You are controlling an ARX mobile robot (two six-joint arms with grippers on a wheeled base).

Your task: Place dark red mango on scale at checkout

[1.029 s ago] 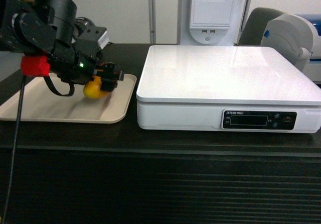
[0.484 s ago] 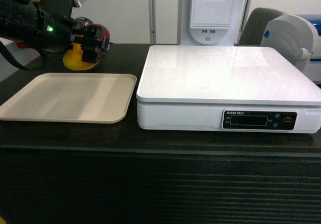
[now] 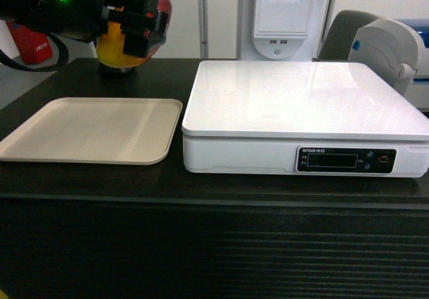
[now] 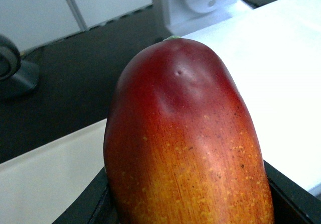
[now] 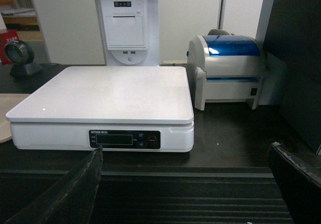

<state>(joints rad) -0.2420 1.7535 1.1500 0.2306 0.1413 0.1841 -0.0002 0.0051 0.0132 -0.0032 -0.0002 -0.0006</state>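
The left pincer [image 3: 137, 24] is clamped on the smooth red-to-yellow mango [image 3: 131, 34], holding it high, up and left of the big white boxy scale [image 3: 301, 104], probably to clear its edge. The right pincer [image 5: 185, 184] sits apart, idle, facing the scale's front.

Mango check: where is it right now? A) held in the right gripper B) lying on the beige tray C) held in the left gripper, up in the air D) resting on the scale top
C: the left gripper is closed on the dark red mango, above the counter beyond the beige tray; the scale top is bare.
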